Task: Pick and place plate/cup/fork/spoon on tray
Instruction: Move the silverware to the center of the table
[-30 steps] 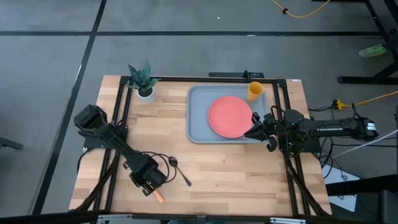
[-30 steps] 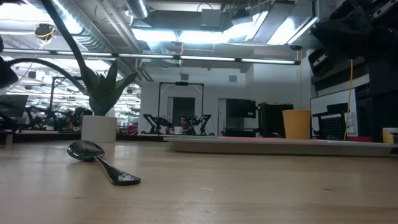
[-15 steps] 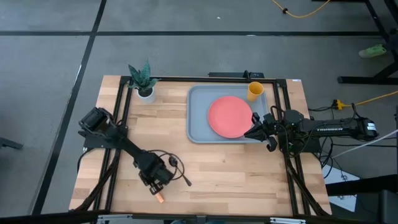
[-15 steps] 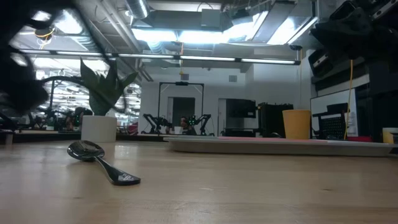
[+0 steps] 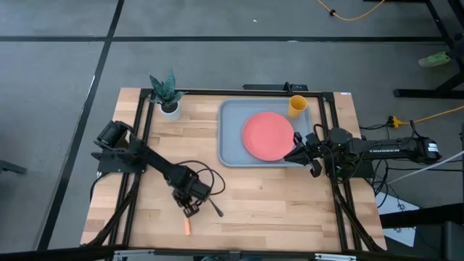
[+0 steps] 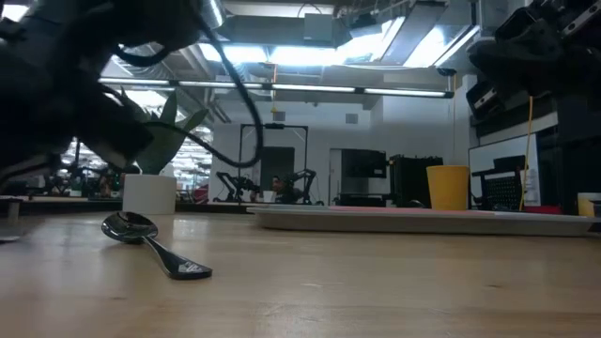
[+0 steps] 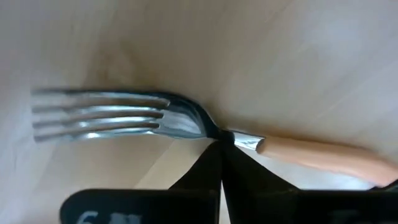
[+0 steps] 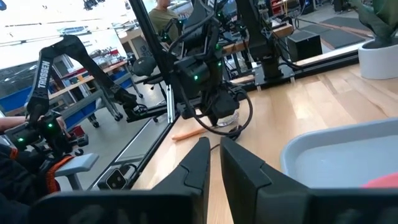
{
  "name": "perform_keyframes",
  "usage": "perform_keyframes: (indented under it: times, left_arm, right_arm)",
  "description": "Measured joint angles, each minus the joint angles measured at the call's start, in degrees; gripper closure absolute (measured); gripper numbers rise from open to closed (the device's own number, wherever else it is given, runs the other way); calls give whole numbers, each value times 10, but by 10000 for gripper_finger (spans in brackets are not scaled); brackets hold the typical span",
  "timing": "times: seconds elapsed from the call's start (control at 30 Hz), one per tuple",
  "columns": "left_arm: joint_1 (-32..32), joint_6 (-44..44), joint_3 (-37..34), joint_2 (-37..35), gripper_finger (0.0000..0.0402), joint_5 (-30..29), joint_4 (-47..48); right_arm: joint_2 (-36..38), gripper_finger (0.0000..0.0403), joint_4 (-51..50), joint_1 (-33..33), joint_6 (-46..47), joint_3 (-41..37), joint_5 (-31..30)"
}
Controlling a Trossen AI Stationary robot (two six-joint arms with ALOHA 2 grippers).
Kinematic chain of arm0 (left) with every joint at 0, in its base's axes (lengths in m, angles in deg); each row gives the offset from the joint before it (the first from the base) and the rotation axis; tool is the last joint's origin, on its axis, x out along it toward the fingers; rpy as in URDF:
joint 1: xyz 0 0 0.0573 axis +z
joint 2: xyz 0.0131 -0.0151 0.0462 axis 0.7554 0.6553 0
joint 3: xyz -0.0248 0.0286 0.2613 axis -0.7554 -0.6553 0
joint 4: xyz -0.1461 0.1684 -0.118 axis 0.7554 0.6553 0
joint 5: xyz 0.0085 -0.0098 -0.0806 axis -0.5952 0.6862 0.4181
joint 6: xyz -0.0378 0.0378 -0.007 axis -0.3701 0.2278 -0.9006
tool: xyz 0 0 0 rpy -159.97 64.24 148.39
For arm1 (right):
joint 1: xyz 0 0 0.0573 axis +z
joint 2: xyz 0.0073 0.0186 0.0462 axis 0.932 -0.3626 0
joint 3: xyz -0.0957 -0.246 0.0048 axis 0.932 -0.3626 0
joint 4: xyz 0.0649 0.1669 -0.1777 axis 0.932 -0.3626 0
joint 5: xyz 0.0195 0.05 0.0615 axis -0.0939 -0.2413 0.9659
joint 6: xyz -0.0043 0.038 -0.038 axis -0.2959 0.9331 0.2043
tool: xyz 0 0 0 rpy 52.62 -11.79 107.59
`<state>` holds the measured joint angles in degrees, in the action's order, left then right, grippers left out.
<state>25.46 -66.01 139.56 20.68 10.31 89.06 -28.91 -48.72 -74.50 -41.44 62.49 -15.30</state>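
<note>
The fork (image 7: 124, 118) has silver tines and a light orange handle. My left gripper (image 5: 192, 212) is shut on it near the table's front, and the handle end (image 5: 186, 229) sticks out toward the near edge. The dark spoon (image 5: 216, 210) lies flat on the table just right of that gripper. The coral-pink plate (image 5: 268, 135) lies in the grey-blue tray (image 5: 230, 130). The yellow-orange cup (image 5: 297, 106) stands at the tray's far right corner. My right gripper (image 5: 296, 154) is slightly open and empty at the tray's near right corner. My left gripper has its shut fingertips (image 7: 211, 163) on the fork's thin metal neck (image 7: 245, 142), between tines and orange handle. The fingers come from above and lie across the fork. Whether the fork is clear of the table, I cannot tell.
A small white pot with a green plant (image 5: 170, 109) stands at the far left of the table. A loop of black cable (image 5: 206, 177) hangs around my left wrist. Bare wood lies between the tray and the spoon.
My left gripper has gone toward the table's right edge and a little toward the far edge, ending close beside the spoon. The fork's orange handle end has stayed at about the same spot near the front edge. The spoon has not moved.
</note>
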Motion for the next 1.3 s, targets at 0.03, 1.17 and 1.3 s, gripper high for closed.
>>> perform_keyframes:
  times: [0.03, 1.17, 1.3]
  left_arm:
    - [3, 2, 0, 0, 401, 0, -9]
    - [-23, -65, 0, 15, 401, 10, -217]
    - [-14, -56, 13, 12, 401, 21, -199]
  right_arm:
    - [0, 360, 0, 0, 0, 0, 0]
    - [0, 360, -8, 0, 2, 0, 0]
    - [0, 360, -8, 0, 2, 0, 1]
